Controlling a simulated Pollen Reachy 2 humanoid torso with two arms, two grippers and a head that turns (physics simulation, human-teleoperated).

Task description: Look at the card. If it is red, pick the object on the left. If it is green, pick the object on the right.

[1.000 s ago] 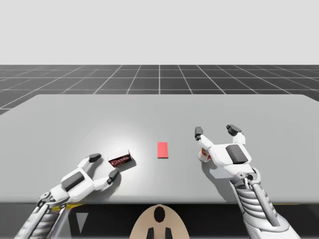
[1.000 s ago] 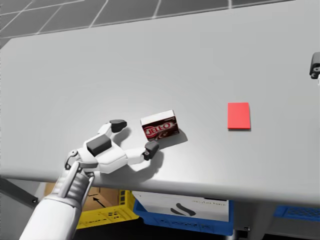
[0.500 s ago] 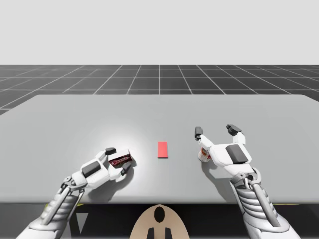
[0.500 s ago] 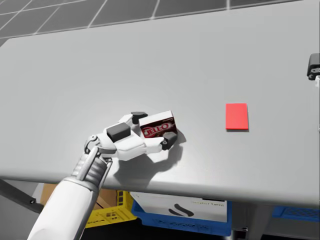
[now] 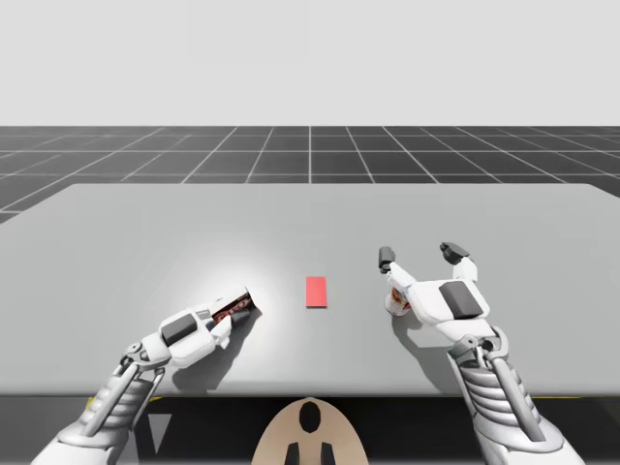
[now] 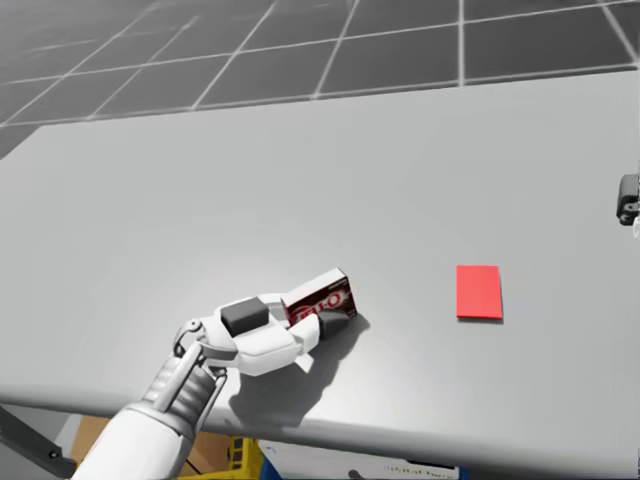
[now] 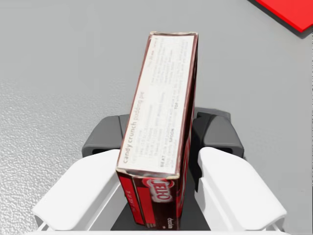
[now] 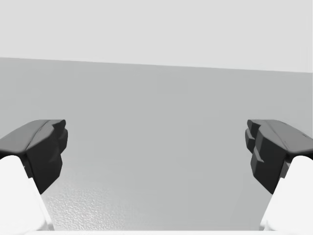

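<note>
My left end effector (image 7: 161, 139) grips the dark red box (image 7: 164, 88); my right end effector (image 8: 156, 147) is spread wide, holding nothing.

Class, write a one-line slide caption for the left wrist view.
Left gripper shut on the dark red box, with the red card ahead on the grey table.

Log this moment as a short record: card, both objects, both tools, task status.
card: red card, flat on the table, between the two objects
left object: dark red box, gripped
right object: small white and red can, partly hidden under my right arm
left tool: shut on the dark red box
right tool: open, holding nothing
status: red card means left object; grasp made, lift not evident
</note>
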